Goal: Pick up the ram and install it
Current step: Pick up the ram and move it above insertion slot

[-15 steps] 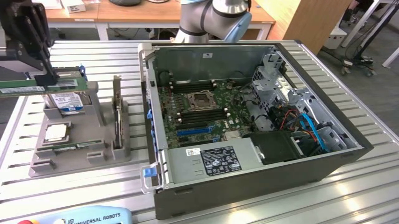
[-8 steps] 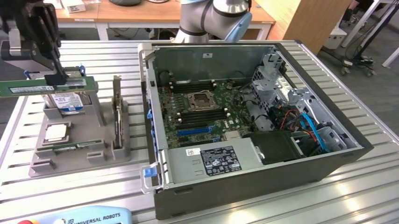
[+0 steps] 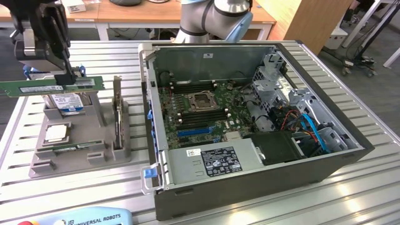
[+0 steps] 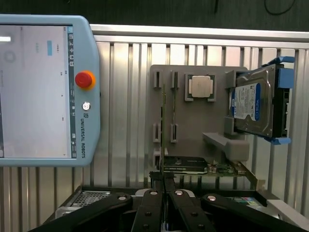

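Closest to the wrist camera, the black two-finger gripper is clamped on the ram, a long thin green circuit-board stick, seen there edge-on. In the exterior view the gripper holds this ram about level in the air above the grey moulded plastic fixture at the exterior view's left, not touching it. The open dark grey metal computer case stands just beside the fixture on the silver slatted aluminium table, and its green motherboard with long black memory slots is exposed. The step in hand seems to be the carry toward the case. To do it well, the grip should be firm but gentle on the thin board, and the stick should be kept level, parallel to the slots and high enough over the wall of the case, without swinging
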You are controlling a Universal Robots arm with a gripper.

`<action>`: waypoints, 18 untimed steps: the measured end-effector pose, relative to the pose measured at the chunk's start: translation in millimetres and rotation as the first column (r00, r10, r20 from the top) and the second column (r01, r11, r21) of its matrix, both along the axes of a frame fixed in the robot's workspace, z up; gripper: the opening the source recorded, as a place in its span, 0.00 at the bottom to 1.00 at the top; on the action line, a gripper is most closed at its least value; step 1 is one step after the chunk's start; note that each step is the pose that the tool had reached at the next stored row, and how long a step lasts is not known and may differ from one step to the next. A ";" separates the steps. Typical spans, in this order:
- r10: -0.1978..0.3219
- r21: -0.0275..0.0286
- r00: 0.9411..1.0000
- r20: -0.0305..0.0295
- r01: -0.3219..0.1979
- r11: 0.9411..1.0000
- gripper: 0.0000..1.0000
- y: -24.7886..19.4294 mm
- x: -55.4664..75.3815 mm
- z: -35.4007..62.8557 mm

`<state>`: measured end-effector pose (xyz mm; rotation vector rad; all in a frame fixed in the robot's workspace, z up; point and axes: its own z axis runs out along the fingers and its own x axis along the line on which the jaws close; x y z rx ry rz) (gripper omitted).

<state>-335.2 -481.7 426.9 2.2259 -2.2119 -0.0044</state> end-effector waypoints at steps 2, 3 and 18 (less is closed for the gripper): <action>0.000 0.000 1.000 0.000 0.000 1.000 0.11 0.0 3.3 0.0; 0.000 0.000 1.000 0.000 0.000 1.000 0.11 0.0 5.2 0.0; 0.000 0.000 1.000 -0.001 0.000 1.000 0.11 0.0 45.8 0.0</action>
